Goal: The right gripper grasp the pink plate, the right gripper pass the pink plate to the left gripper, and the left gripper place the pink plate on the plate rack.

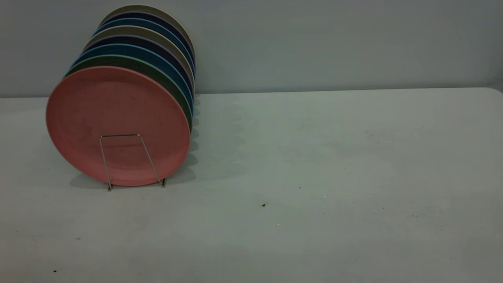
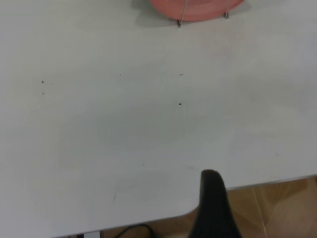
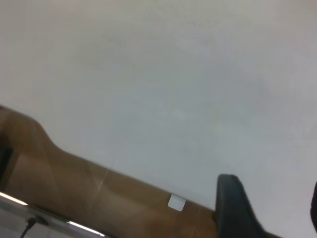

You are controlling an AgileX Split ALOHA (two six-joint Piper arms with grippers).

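The pink plate (image 1: 118,114) stands upright in the front slot of the plate rack (image 1: 105,161) at the table's left, just behind the front wire loop. Its lower edge also shows in the left wrist view (image 2: 203,9), with the rack's wires (image 2: 182,15) in front of it. Neither gripper shows in the exterior view. The left gripper (image 2: 247,218) hangs over the table's near edge, far from the plate; one black finger (image 2: 213,208) shows, with empty space beside it. The right gripper (image 3: 272,203) is open and empty at the table's edge; two fingers show.
Several more plates, green (image 1: 157,74), blue, dark and beige, stand in the rack behind the pink one. The white table (image 1: 314,177) stretches right of the rack. Both wrist views show the table's near edge and the wooden floor (image 3: 74,188) beyond it.
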